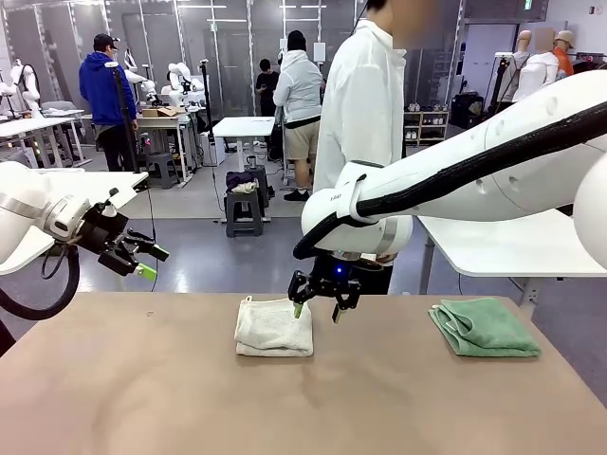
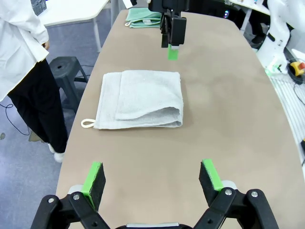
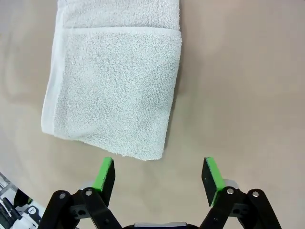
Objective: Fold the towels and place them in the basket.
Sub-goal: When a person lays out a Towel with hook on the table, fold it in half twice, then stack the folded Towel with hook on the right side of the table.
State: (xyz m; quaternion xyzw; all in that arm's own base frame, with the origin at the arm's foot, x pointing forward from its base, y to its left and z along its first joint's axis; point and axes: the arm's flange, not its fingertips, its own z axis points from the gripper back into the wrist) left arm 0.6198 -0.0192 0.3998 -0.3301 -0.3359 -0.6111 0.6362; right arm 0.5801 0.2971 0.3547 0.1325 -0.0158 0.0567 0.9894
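Observation:
A cream towel lies folded on the brown table, also seen in the left wrist view and right wrist view. A sea-green towel lies folded at the table's right, small at the top of the left wrist view. My right gripper hangs open just above the cream towel's right edge, fingers pointing down. My left gripper is open in the air at the left, off the table's far left corner. The basket is out of view.
A person in a long white coat stands at the far side of the table. A white side table sits behind on the right. A dark stool stands on the floor beside the table.

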